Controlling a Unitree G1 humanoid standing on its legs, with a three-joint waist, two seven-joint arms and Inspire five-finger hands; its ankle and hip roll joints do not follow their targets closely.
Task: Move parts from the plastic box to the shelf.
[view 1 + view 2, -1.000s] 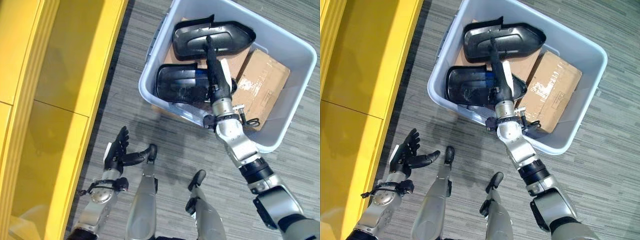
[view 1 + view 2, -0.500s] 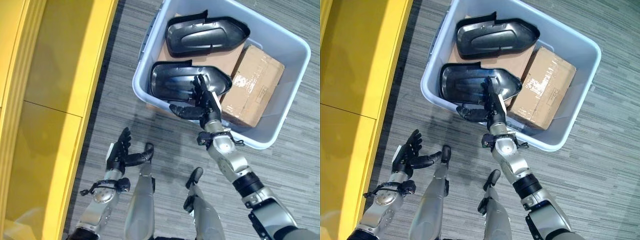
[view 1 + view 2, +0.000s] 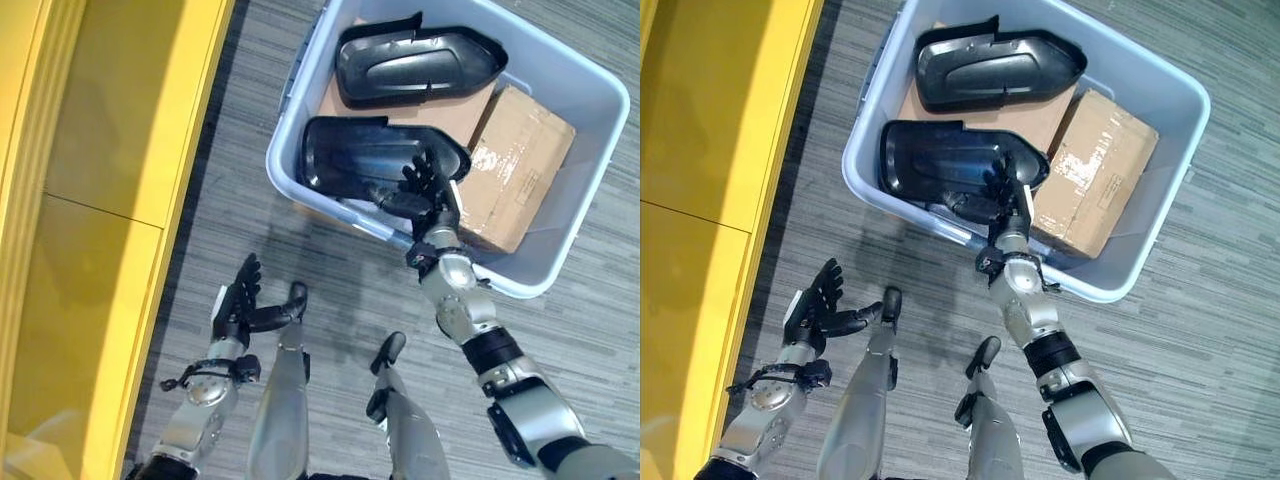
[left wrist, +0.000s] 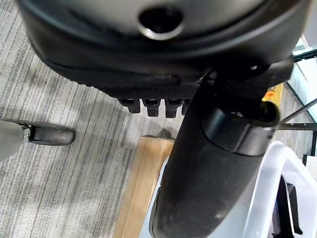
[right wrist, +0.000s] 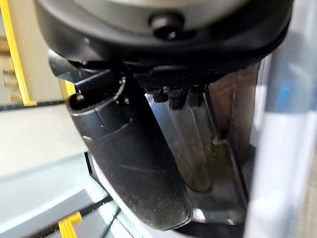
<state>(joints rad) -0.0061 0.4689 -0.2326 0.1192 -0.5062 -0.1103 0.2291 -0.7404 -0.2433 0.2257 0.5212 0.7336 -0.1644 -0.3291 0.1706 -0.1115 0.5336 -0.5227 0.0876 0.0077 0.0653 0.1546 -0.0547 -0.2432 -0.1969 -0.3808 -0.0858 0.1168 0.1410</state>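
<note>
The right hand (image 3: 428, 195) reaches into the plastic box (image 3: 590, 85) with fingers spread over the near black part (image 3: 355, 160), gripping nothing. The part could slip. The left hand (image 3: 237, 300) hangs open near the yellow shelf (image 3: 110, 150).

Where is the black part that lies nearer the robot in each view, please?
Left eye view: nearer black part, upper centre, inside the plastic box.
Right eye view: upper centre, beside the cardboard box.
Right wrist view: dark glossy surface past the right hand.
Left wrist view: I cannot make it out.
Shared landmark: the cardboard box.
</note>
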